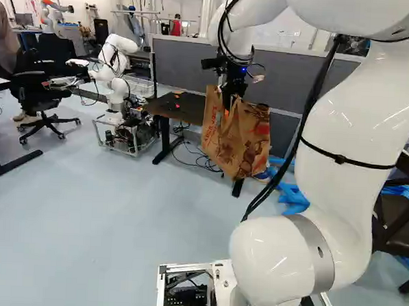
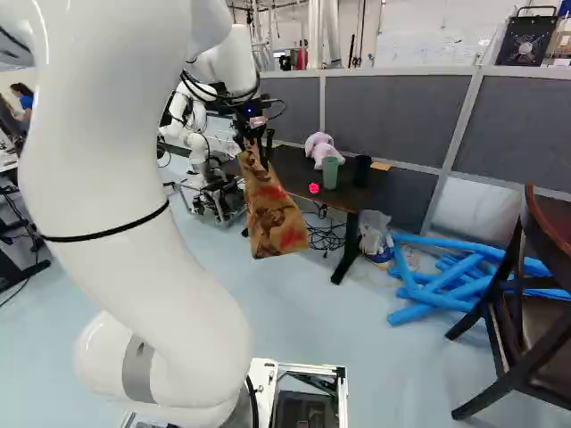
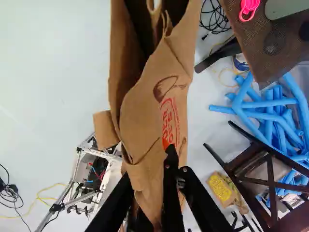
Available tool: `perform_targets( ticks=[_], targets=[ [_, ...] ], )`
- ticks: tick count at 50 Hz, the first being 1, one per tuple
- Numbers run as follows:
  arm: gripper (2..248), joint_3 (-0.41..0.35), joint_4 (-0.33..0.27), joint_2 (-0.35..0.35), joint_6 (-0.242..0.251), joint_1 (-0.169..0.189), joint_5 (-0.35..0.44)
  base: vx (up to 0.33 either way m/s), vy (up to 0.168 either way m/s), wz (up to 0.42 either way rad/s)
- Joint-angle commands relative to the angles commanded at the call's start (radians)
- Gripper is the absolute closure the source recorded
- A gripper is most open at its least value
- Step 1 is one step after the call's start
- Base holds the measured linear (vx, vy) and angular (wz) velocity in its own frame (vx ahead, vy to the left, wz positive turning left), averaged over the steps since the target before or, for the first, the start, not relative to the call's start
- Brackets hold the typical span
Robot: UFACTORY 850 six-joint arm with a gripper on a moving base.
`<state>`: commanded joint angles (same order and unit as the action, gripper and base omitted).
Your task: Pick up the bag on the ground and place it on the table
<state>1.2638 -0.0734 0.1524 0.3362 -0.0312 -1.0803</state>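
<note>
My gripper (image 1: 229, 92) hangs high beside the table (image 1: 183, 109), shut on the top of the brown paper bag (image 1: 234, 139). In the right base view the bag (image 2: 275, 214) hangs upright below the fingers, off the floor and at the near left side of the table (image 2: 361, 198). The wrist view has the gripper (image 3: 161, 191) pinching the crumpled paper of the bag (image 3: 149, 106), which partly hides one finger. The dark tabletop (image 3: 275, 53) is off to the side of the bag there.
On the tabletop are a plush toy (image 2: 323, 149), a green cup (image 2: 330, 172), a black cup (image 2: 361, 170) and a pink item (image 2: 313, 188). Blue foam tubes (image 2: 446, 285) lie beyond a dark chair (image 2: 522, 330). Another robot (image 1: 114, 73) stands left of the table; grey partitions (image 2: 393, 111) stand behind.
</note>
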Motion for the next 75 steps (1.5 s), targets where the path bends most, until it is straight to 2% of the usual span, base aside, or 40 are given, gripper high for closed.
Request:
perform_targets(
  ticks=[17,44,75],
  targets=[
    [229,0.000,0.000,0.000,0.000,0.000,0.000,0.110,0.005,-0.008],
    [229,0.000,0.000,0.000,0.000,0.000,0.000,0.155,0.065,-0.022],
    [229,0.000,0.000,0.000,0.000,0.000,0.000,0.151,0.039,-0.196]
  ],
)
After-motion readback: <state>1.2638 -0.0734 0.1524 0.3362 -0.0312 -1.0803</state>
